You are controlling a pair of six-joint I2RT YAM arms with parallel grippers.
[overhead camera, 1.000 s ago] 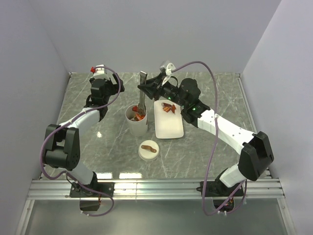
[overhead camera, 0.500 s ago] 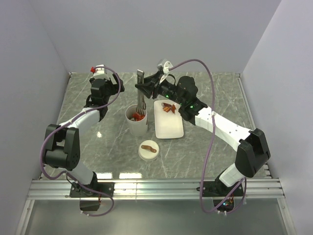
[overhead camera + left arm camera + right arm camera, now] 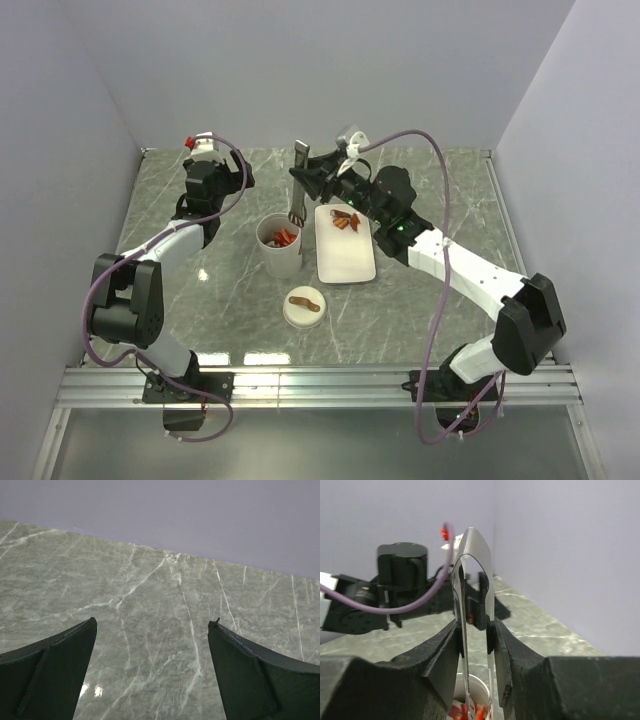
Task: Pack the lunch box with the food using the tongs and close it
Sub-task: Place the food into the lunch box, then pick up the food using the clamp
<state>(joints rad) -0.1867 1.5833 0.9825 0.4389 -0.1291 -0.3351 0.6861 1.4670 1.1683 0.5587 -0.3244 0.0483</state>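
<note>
Grey-veined marble bench [image 3: 200, 290] enclosed by plain lilac walls [image 3: 300, 70]. Right hand [image 3: 475, 630], upper centre, is clamped narrowly on the upright tongs [image 3: 482, 565], whose tips hang above the open lunch box [image 3: 280, 255], centre, containing red food [image 3: 283, 238]. Left hand [image 3: 152, 670], upper left, is spread wide over bare bench. Lid [image 3: 304, 306] lies below the lunch box, with a plate [image 3: 346, 258] to its right.

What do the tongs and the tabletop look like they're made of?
Tongs: metal, probably polished steel; thin grey strip with a bright sheen. Tabletop: grey-green marble look, pale veins, glossy glare spots; could be real stone or a printed laminate.
</note>
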